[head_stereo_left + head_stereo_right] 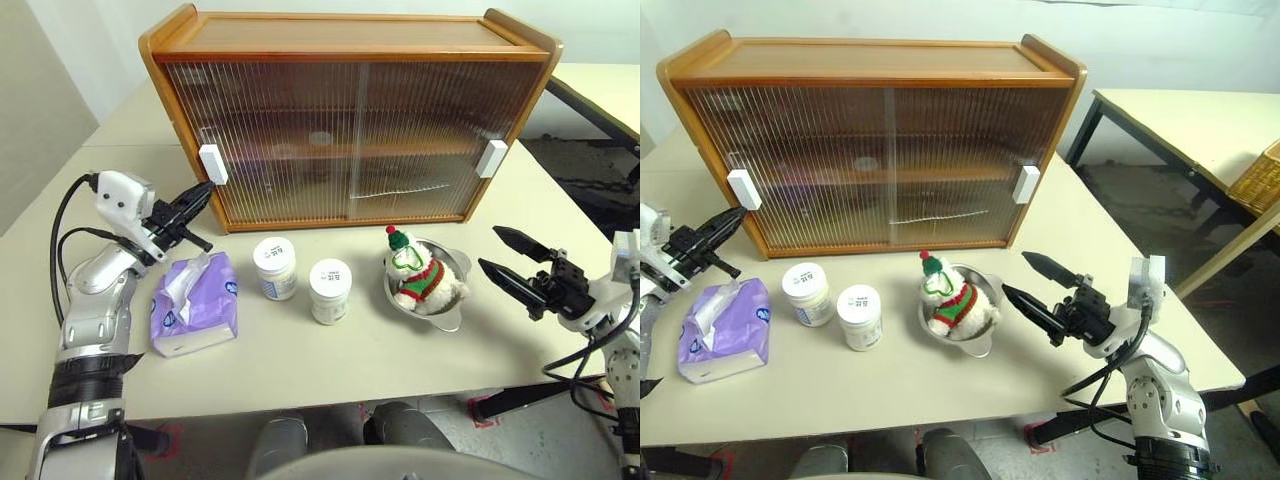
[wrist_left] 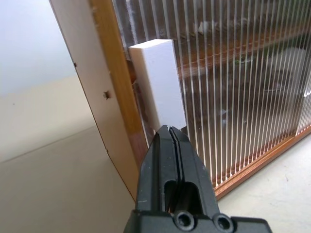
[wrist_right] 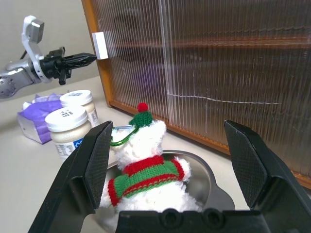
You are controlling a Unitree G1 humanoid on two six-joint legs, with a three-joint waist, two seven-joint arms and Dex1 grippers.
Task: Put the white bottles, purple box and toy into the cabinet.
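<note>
Cabinet (image 1: 350, 130) shut; left arm at its handle.
Left gripper (image 1: 205, 190), jaws closed and empty, tips just beside the left handle (image 1: 213, 164); box (image 1: 195, 305), bottles (image 1: 274, 267), toy (image 1: 420, 272) wait on the worktop (image 1: 330, 360); right gripper (image 1: 505, 257), open wide, faces the toy.

head pair: above, facing down at table (image 1: 300, 370) | wrists: level, near cabinet (image 2: 233, 73), seen by all

Robot test room or laboratory setting, indicated by plain white walls, a bare beige table (image 1: 300, 370) carrying staged household items, a second identical table (image 1: 1185, 115) at far right, and taped floor marks (image 1: 1040, 440).
</note>
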